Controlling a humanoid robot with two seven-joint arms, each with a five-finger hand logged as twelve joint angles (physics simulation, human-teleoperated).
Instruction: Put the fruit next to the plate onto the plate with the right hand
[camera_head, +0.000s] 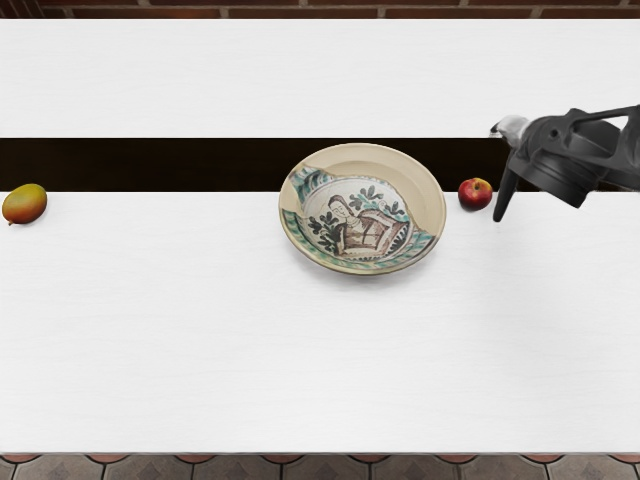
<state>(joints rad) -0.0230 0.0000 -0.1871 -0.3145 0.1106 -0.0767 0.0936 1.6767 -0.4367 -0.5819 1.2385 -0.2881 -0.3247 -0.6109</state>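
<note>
Head view shows the red apple (475, 193) resting on the white table (300, 350) at 3 o'clock of the painted plate (428, 195), just beside its rim. The right hand (558, 155) hovers just off the apple's own 3 o'clock, empty and relaxed, one finger (503, 200) hanging straight down rather than curled. I judge the apple light, firm and smooth-skinned, apt to roll if nudged, so best cupped from above around its widest girth with digits on opposite sides; counted, there is one plate, one apple, one mango (24, 204) far out at the plate's 9 o'clock, and one hand in view.
</note>
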